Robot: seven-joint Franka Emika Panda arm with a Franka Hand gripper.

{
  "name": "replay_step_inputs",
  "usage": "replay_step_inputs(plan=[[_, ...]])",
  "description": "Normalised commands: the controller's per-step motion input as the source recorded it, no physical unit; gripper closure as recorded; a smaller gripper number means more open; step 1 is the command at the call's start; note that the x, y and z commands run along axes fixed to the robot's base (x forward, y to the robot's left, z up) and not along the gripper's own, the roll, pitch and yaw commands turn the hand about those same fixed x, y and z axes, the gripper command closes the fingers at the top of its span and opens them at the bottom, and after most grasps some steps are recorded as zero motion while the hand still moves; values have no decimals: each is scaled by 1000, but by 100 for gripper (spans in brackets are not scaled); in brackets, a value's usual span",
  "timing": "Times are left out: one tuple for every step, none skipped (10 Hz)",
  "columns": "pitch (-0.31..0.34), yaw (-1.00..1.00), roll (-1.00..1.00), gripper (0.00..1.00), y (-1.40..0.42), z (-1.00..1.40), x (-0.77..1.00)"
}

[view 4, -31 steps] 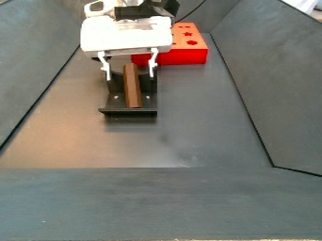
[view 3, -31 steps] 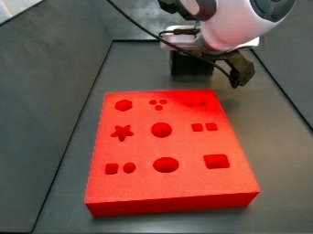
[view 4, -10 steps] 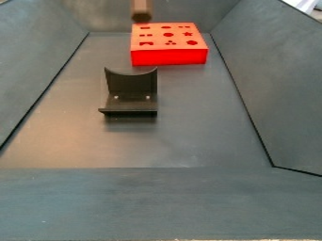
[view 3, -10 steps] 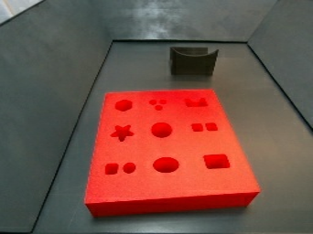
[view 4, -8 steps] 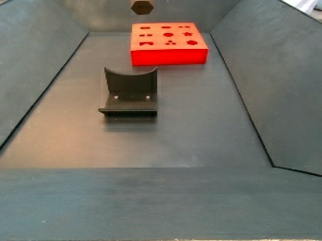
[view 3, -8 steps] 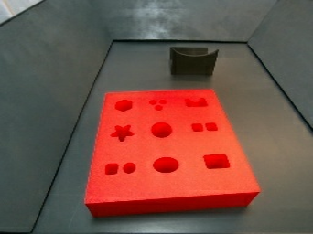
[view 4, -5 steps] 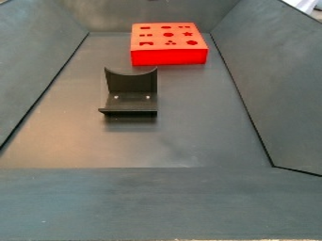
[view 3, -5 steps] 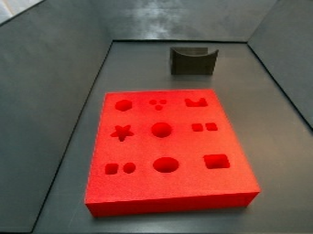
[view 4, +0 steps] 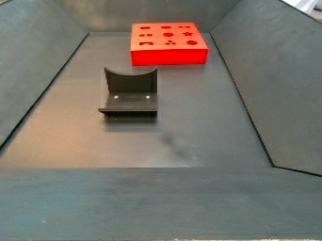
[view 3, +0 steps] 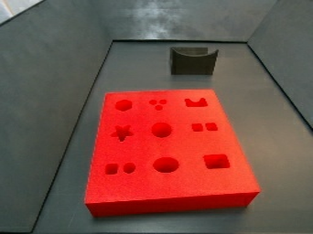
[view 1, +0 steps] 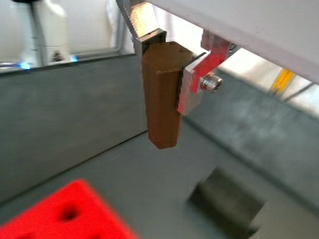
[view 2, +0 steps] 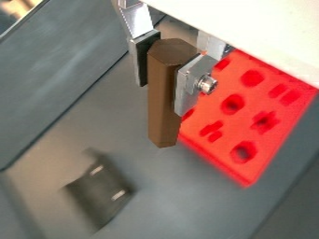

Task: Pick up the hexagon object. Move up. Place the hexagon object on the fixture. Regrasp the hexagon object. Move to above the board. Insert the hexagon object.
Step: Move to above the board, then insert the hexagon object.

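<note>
My gripper (view 1: 159, 67) (view 2: 163, 67) shows only in both wrist views and is out of both side views. It is shut on the hexagon object (view 1: 162, 98) (view 2: 162, 93), a dark-brown faceted peg hanging upright between the silver fingers (view 1: 196, 79) (view 2: 189, 86), high above the floor. The red board (view 3: 166, 146) (view 4: 167, 43) lies on the floor with its cutouts showing; it also shows in both wrist views (view 2: 249, 103) (view 1: 69, 213). The dark grey fixture (view 3: 192, 59) (view 4: 130, 90) stands empty, and is seen far below in both wrist views (view 1: 230, 201) (view 2: 100, 191).
Dark sloping walls (view 4: 38, 85) (view 3: 49, 64) enclose the grey floor on all sides. A bright area with white equipment (view 1: 50, 37) shows beyond the wall in a wrist view.
The gripper has lifted the hexagon object off the fixture and risen out of both side views; the peg's end last showed at the top of a side view, then left it.
</note>
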Motion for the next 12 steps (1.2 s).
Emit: replay_step_inputs(plan=[[1, -133, -1000, 100, -994, 267, -463], [-8, -125, -1000, 100, -689, 181, -349], [-16, -72, -703, 100, -322, 83, -202], [-22, -42, -507, 100, -172, 40, -134], [-26, -31, -346, 100, -101, 36, -95], [-32, -18, -236, 100, -54, 18, -71], [-10, 0, 0, 100, 0, -17, -40], [-66, 0, 0, 100, 0, -217, -189], [-130, 0, -79, 100, 86, -520, -303], [-187, 17, -91, 100, 134, -774, -420], [-193, 31, -90, 100, 143, -780, -400], [-223, 69, -87, 100, 160, -754, -314]])
